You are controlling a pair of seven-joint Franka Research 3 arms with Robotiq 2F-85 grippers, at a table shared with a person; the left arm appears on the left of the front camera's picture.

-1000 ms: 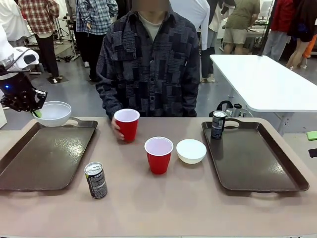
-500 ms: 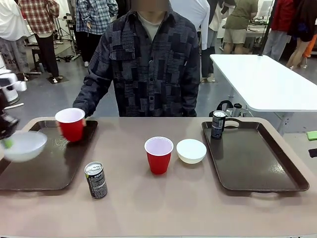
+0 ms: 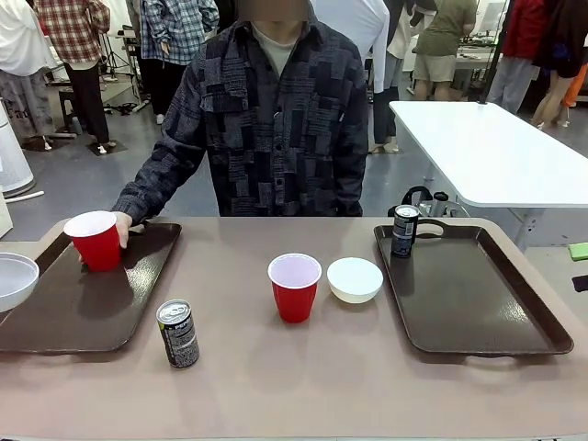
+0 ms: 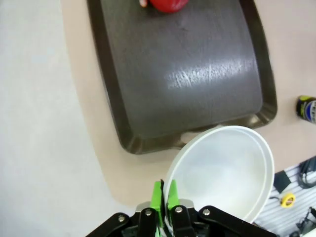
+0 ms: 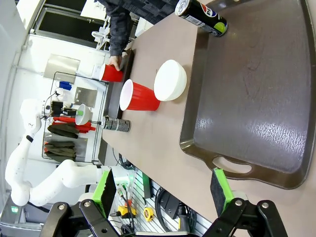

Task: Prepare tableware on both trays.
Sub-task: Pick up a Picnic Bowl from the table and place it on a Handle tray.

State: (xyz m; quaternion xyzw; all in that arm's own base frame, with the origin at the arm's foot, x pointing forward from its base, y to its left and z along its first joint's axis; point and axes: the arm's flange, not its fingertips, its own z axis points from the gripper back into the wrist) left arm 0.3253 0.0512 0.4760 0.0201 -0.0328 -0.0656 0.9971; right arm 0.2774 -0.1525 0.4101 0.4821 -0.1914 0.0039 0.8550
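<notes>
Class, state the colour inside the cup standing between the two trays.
The cup is white inside; best seen in the front view.

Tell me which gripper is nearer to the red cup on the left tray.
Left. The left gripper, jaws shut on a white bowl's rim, sits at the left tray's end opposite the red cup. The right gripper hovers off the right tray's handle end.

The left gripper has a black body, silver screw heads and thin bright-green pads. The right gripper has black links, silver screws and long green strips. The left arm is white and rounded. The person wears a dark patchwork shirt with long sleeves over a grey tee.
</notes>
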